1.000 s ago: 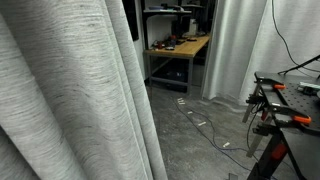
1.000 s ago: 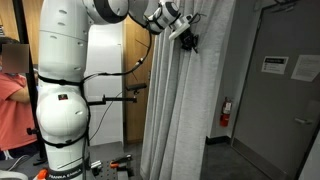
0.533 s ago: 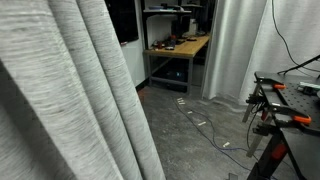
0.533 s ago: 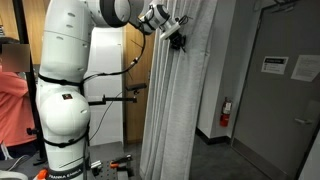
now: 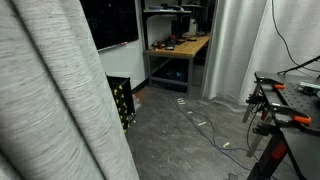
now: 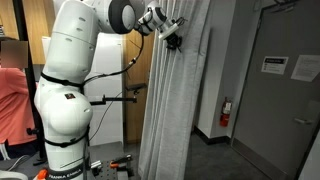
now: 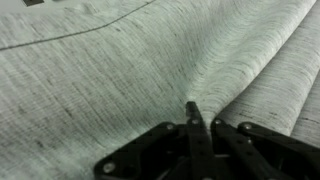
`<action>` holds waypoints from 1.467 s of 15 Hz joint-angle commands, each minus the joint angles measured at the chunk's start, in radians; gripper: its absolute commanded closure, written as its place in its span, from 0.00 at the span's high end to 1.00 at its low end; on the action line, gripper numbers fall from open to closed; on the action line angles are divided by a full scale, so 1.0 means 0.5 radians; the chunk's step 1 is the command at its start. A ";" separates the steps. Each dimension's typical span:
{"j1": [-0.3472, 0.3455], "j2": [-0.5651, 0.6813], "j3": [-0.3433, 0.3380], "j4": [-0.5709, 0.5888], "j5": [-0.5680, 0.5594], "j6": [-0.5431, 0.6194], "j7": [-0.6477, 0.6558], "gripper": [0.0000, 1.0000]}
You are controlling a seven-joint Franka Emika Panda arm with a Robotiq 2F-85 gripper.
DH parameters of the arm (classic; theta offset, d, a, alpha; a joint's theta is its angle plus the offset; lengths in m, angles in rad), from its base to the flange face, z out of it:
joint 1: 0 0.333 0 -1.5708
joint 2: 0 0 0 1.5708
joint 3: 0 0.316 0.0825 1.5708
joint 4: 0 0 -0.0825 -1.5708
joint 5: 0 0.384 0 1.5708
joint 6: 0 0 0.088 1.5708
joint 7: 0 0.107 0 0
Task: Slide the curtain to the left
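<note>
The curtain [image 5: 50,100] is light-grey woven fabric with deep vertical folds. It fills the near left side in an exterior view and hangs as a bunched column [image 6: 175,110] in the other. It fills the wrist view [image 7: 110,70]. My gripper [image 6: 172,38] is high up on the curtain's face, shut on a pinched fold of the fabric [image 7: 195,112]. The fabric puckers into radiating creases at the fingertips.
A dark screen [image 5: 110,22], a small black rack [image 5: 120,100], a workbench [image 5: 180,48] and paler drapes [image 5: 240,45] stand behind the curtain. A black stand with clamps [image 5: 285,110] is at the right. A seated person [image 6: 12,90] is beside the robot base [image 6: 65,110]. A grey door [image 6: 285,90] is beyond.
The gripper has pulled the curtain leftward. In an exterior view the curtain's edge has receded left, uncovering the dark screen and the black rack. The arm's wrist has moved left.
</note>
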 commanded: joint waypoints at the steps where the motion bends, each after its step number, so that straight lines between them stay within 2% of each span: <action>1: 0.085 0.264 0.032 0.118 0.095 0.039 -0.161 0.00; 8: 0.140 0.381 0.011 0.283 0.116 -0.042 -0.382 0.00; 14: 0.275 0.405 -0.099 0.367 -0.016 -0.262 -0.058 0.00; 15: -0.018 0.086 -0.091 0.046 0.139 -0.153 -0.193 0.00; 16: -0.029 0.044 -0.126 0.009 0.153 -0.172 -0.155 0.00; 22: -0.337 -0.388 -0.269 -0.540 0.396 -0.143 0.020 0.00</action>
